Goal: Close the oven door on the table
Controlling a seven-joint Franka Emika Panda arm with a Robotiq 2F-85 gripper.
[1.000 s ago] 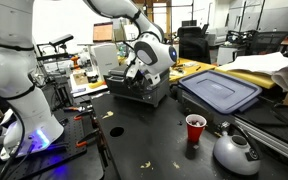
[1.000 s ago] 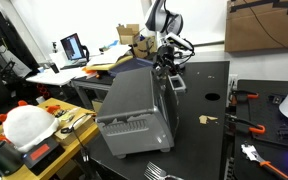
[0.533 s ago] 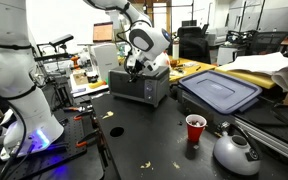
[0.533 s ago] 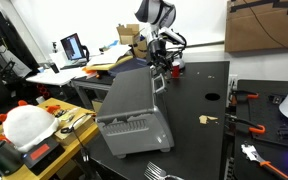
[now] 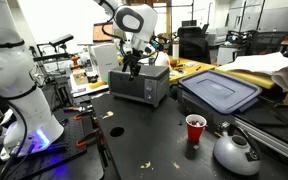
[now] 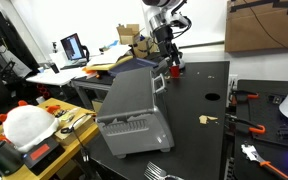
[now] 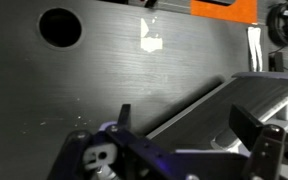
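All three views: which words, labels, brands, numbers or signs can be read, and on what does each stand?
No text can be read in any view.
Oven: any marks on its front are too small to read.
Laptop screen: lit, but too blurred to read.

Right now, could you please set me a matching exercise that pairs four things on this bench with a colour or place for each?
Things:
1. cup
2. kettle
3. bin lid
4. claw

Colour or place:
A. blue-grey
B. above the oven
C. red
D. silver

Pairs: 1-C, 2-D, 3-A, 4-B.
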